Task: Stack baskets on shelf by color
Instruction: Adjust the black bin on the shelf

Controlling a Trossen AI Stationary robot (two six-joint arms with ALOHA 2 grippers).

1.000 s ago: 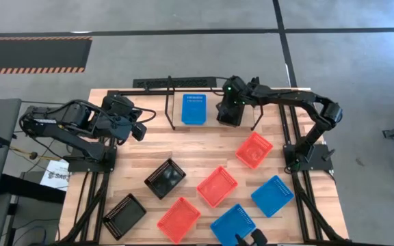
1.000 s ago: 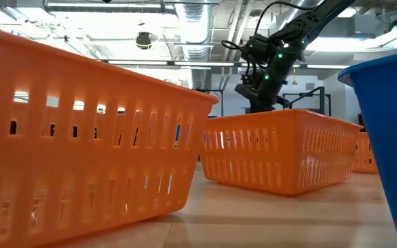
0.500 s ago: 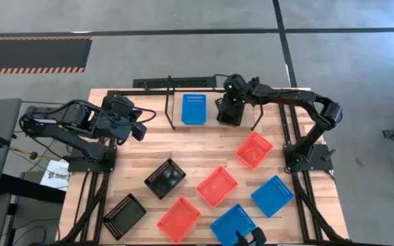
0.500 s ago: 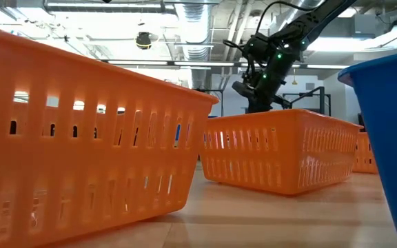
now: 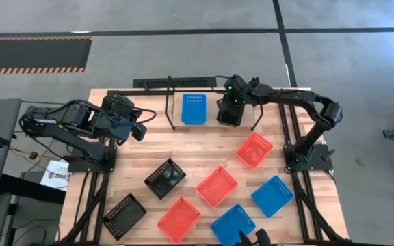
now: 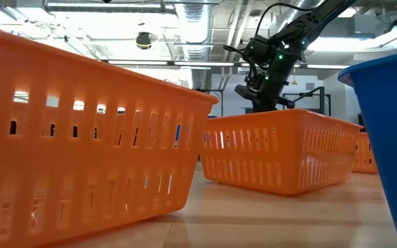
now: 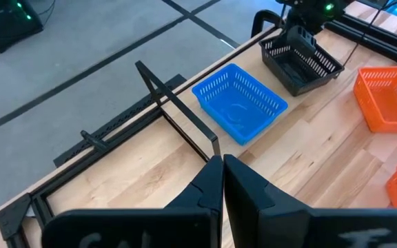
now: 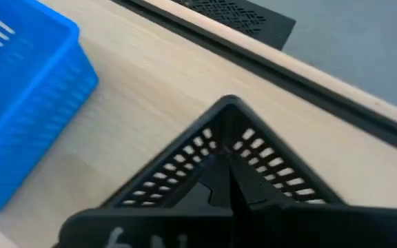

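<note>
The shelf (image 5: 211, 116) stands along the table's far edge. A blue basket (image 5: 193, 108) sits in it with its bottom on the board. Just to its right is a black basket (image 5: 228, 113), and my right gripper (image 5: 232, 100) is shut on it from the far right side. In the left wrist view this black basket (image 7: 300, 62) tilts a little under that gripper. My left gripper (image 7: 222, 160) hangs shut with nothing in it over the table's left part, short of the shelf. Loose red, blue and black baskets lie on the tabletop. My right gripper pinches the black basket's slotted wall (image 8: 205, 155) between its two fingers, slanting down from the far right. The fingers hide the exact spot. The basket's far corner (image 8: 229, 103) points away over the shelf board (image 8: 136, 89). Whether its bottom touches the board cannot be told.
On the tabletop lie red baskets (image 5: 254, 149), (image 5: 217, 186), (image 5: 178, 219), blue ones (image 5: 272, 195), (image 5: 232, 225) and black ones (image 5: 165, 178), (image 5: 124, 214). Upright shelf rods (image 7: 178, 114) stand beside the blue basket. Bare planks lie between the shelf and the loose baskets.
My right gripper has rolled its wrist a little while staying over the shelf's right part, and the black basket has turned slightly with it.
</note>
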